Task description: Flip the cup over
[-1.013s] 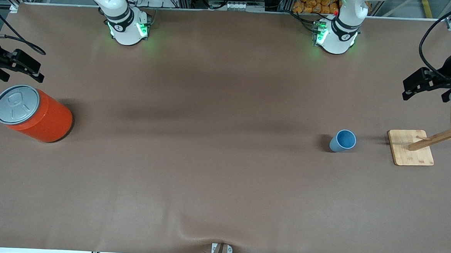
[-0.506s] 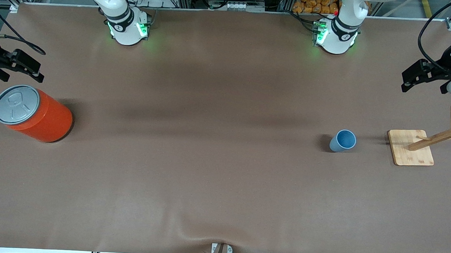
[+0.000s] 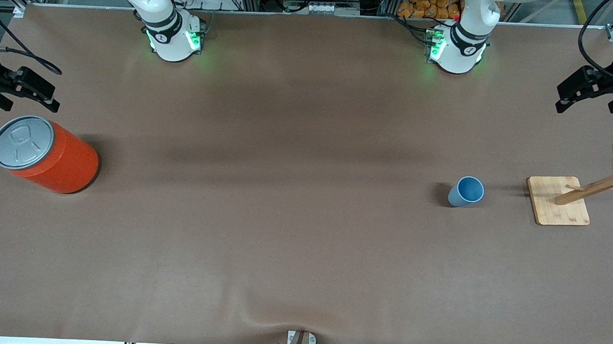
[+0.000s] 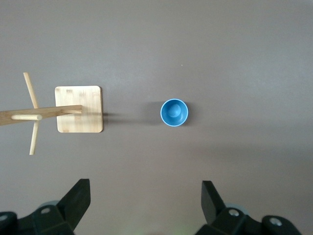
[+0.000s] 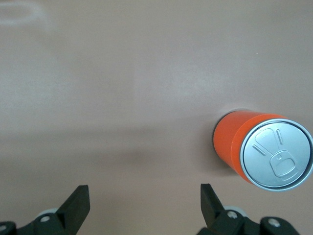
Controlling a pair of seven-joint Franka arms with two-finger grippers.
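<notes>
The light-blue cup (image 3: pixel 466 191) stands upright, mouth up, toward the left arm's end of the table (image 3: pixel 302 245), near the wooden peg rack (image 3: pixel 558 200). My left gripper (image 4: pixel 145 203) hangs high over that end's edge, fingers spread wide and empty. My right gripper (image 5: pixel 144 205), equally spread, waits over the opposite edge by the orange can (image 3: pixel 45 154).

Front view: taken from high across the table (image 3: pixel 302 245), facing the arm bases; whole tabletop covered. Left wrist view: looks straight down from well above, past the spread fingers of the left gripper (image 4: pixel 145 205); cup (image 4: pixel 174 112) and wooden rack (image 4: pixel 78 116) seen, both shared w/ front view. Right wrist view: same downward look past the open right gripper (image 5: pixel 145 205); orange can (image 5: pixel 264 149) shared w/ front view.
</notes>
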